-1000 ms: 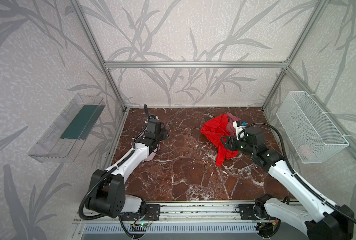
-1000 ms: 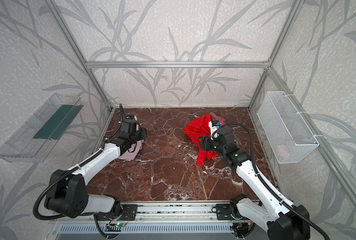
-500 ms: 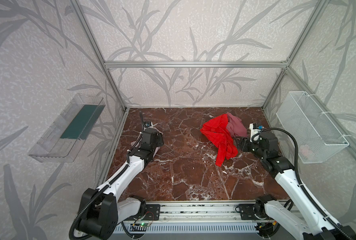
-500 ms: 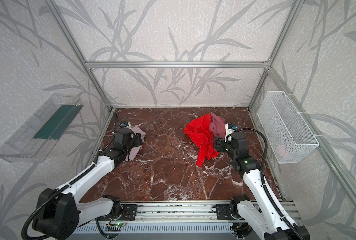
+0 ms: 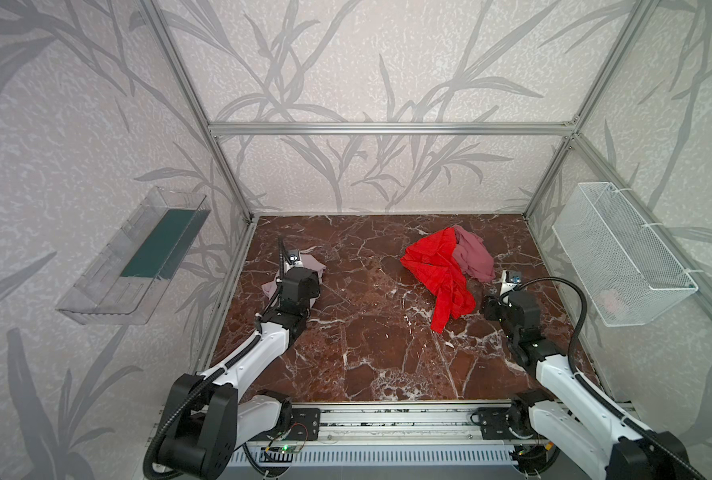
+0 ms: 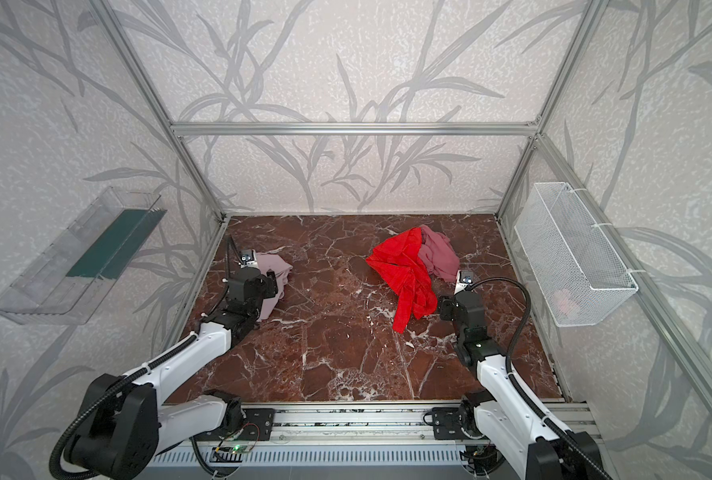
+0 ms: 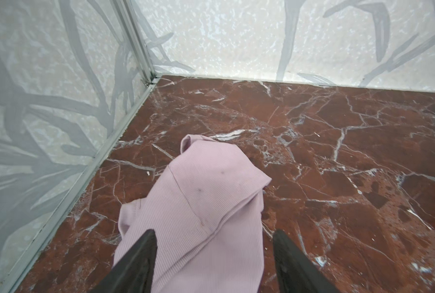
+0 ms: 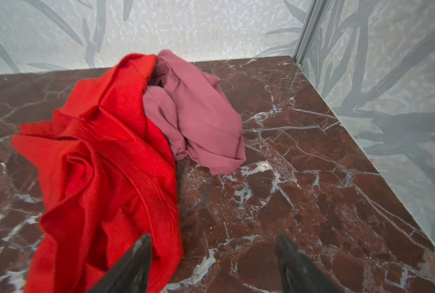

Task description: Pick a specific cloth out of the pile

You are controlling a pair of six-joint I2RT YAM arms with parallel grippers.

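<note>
**Lilac cloth lying clear of the pile, both pincers gaping**

The cloth [image 5: 313, 265] is lying crumpled on the floor [image 5: 367, 340] at the left middle of both top views. It is close to the left wall and well apart from the pile [image 5: 450, 270], which is sitting right of centre. Only the red cloth [image 5: 435, 266] and the mauve cloth [image 5: 475, 257] are making up that pile, touching each other.

The left gripper [image 7: 214, 232] is hanging just over the cloth with its jaws standing wide. In the left wrist view the fabric is spreading beneath and between the fingers, and neither is pinching it. The right gripper [image 8: 214, 236] is gaping wide too and holding nothing. Bare floor is showing between its fingers, and the red hem is lying beside one of them at the lower left of the right wrist view.

The picking-out is looking done, so the step in hand is seemingly letting go and clearing off. The next move is likely calling for each arm to lift up and back without dragging fabric along.
</note>
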